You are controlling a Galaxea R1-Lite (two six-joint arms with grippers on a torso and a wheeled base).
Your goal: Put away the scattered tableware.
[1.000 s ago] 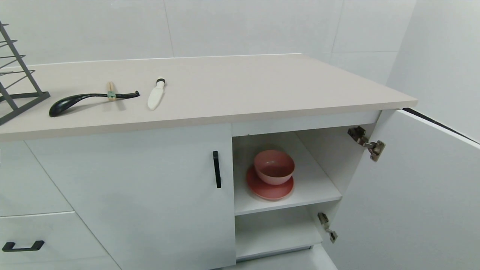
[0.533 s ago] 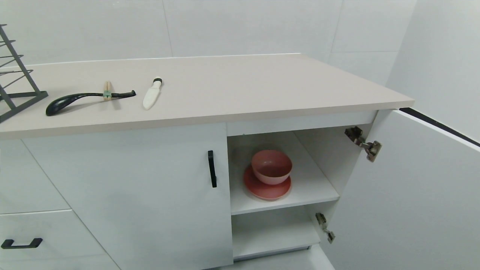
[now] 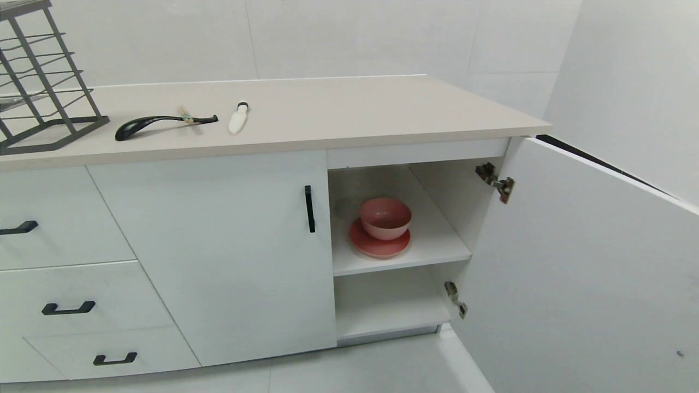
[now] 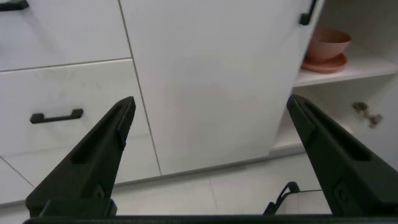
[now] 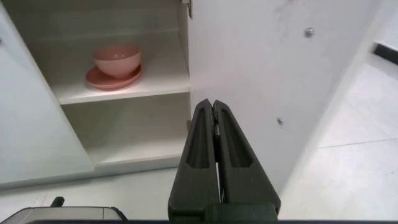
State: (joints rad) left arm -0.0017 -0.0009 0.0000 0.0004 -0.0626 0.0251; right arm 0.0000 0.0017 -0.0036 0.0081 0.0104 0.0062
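A pink bowl [image 3: 385,217] sits on a red plate [image 3: 379,245] on the upper shelf of the open cabinet; both also appear as the bowl [image 5: 116,59] on the plate [image 5: 111,78], and the bowl [image 4: 329,42]. On the countertop lie a black ladle [image 3: 158,123], a pair of chopsticks [image 3: 187,115] across its handle, and a white sheathed knife [image 3: 238,117]. My left gripper [image 4: 208,118] is open, low in front of the closed cabinet door. My right gripper [image 5: 214,124] is shut on nothing, low in front of the open compartment.
The cabinet's right door [image 3: 573,262] stands wide open. A closed door with a black handle [image 3: 309,208] is left of the shelf. Drawers [image 3: 68,308] lie further left. A grey wire rack [image 3: 41,82] stands at the counter's left end. White floor lies below.
The whole head view has shifted: the cabinet appears farther off and more drawers and floor show. The tableware itself has not moved.
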